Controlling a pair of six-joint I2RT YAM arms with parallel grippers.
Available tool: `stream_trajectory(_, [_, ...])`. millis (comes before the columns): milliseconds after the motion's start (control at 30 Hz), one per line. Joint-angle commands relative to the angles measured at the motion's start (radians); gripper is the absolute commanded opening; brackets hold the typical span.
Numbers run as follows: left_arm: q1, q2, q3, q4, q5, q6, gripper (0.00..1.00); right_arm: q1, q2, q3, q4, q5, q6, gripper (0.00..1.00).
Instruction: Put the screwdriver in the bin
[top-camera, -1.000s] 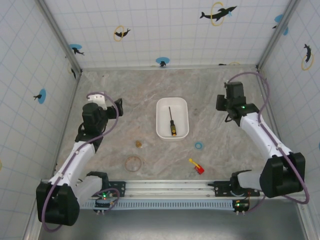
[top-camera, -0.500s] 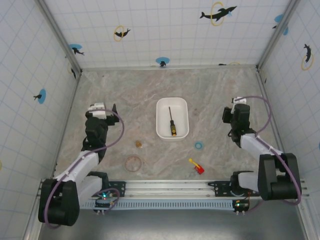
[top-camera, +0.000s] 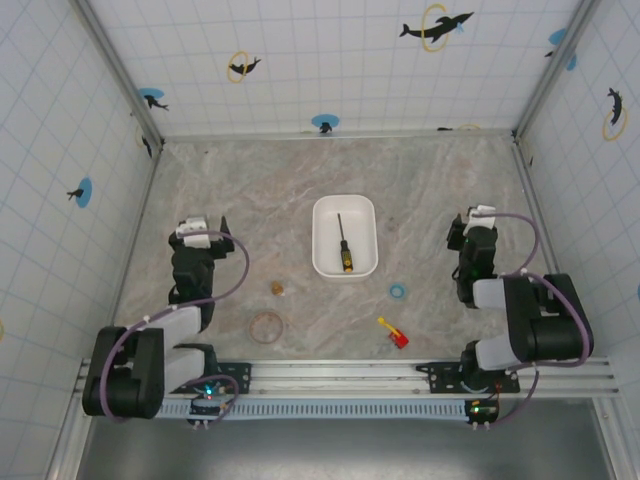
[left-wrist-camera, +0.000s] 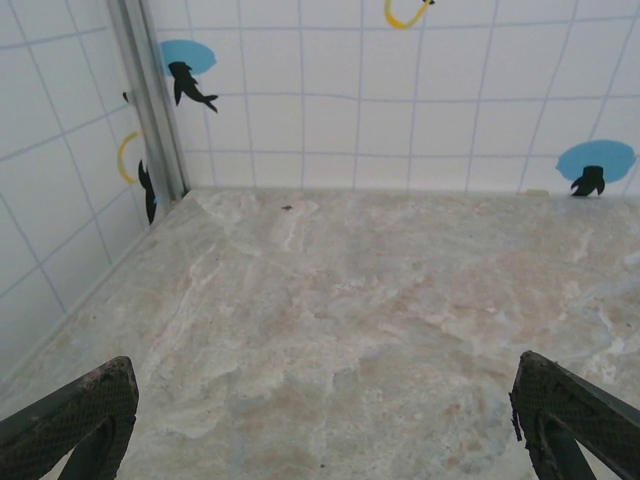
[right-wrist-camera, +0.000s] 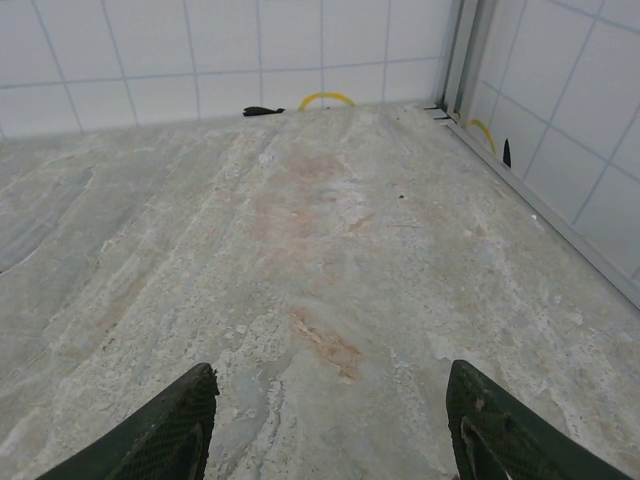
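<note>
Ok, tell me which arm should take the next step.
Neither needs to: the screwdriver already lies in the bin. Left claw and right claw are open, empty; the right looks slightly nearer, if needed.

Glossy white plastic bin (top-camera: 345, 213); matt marbled stone-look table (top-camera: 420, 190).

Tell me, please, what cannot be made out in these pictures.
Top view: the screwdriver in the bin has a tip too small to tell its type.
Top view: small brown object on the table, too small to identify.
Wrist views: left gripper and right gripper, jaws cut off by the bottom edge.
</note>
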Motion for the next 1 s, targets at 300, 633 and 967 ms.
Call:
stream_trajectory(300, [0.017,0.128,0.025,0.122,0.076,0.042,0.97,-0.007,0.005,0.021,0.043,0.034,0.007,0.65])
stream_trajectory(633, [0.02,0.237,0.038,0.209,0.076,0.053,0.97,-0.012,0.008,0.031,0.027,0.035,0.014,0.72])
stream_trajectory(967, [0.025,0.321,0.08,0.208,0.078,0.051,0.97,-0.013,0.008,0.032,0.027,0.035,0.014,0.74])
